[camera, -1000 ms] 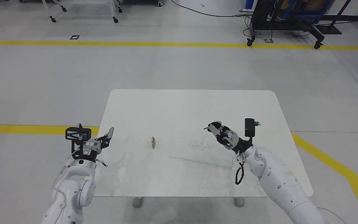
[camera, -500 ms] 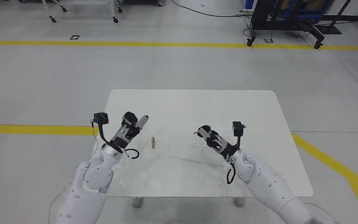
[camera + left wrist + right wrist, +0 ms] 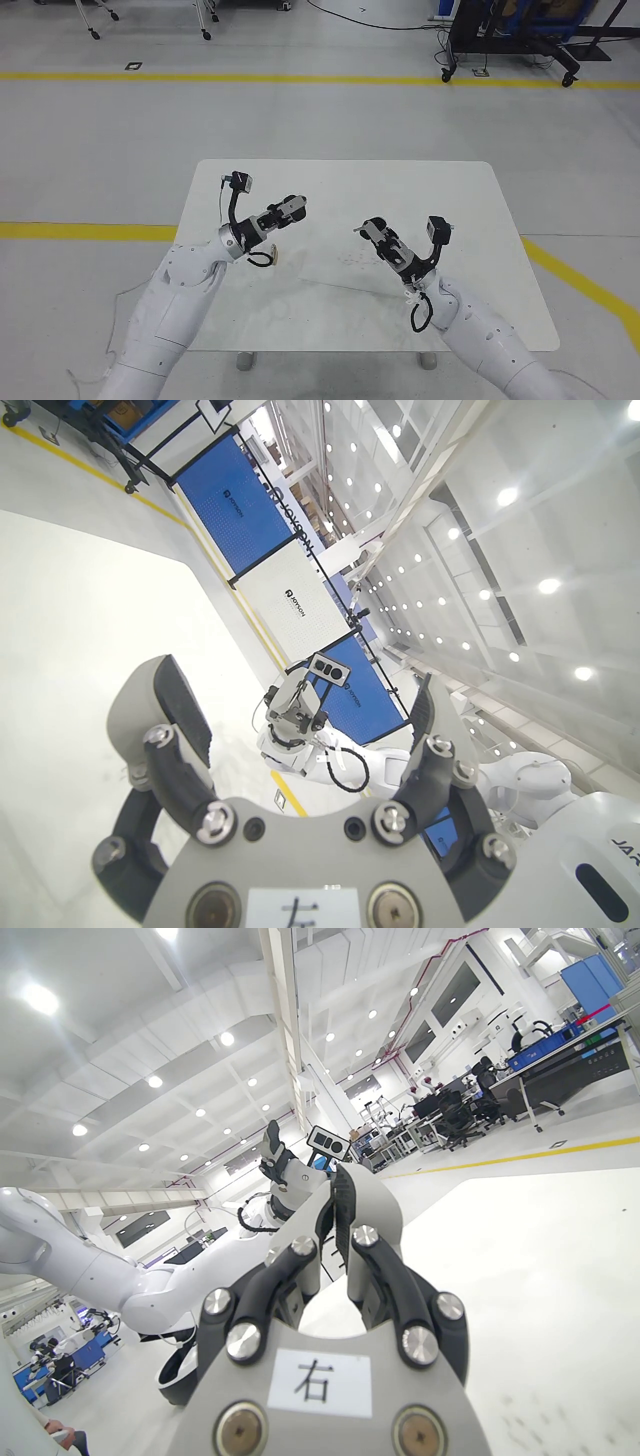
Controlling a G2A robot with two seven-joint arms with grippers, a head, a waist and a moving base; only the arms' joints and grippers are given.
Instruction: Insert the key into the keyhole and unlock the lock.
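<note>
Hovering over one white desk [image 3: 470,190], well inside its edges, two claws: left claw [image 3: 293,207] at ten o'clock, spread wide; right claw [image 3: 366,229] near centre, pinched shut. One small brass thing [image 3: 274,253], key or lock unclear, lies toward nine o'clock.

A brass piece [image 3: 274,256], too small to name, sits partly behind the left arm's cable [image 3: 262,259].

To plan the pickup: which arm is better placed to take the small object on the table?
Probably left. The left gripper is closer to the small object, jaws wide open; the right gripper is farther away, jaws shut.
</note>
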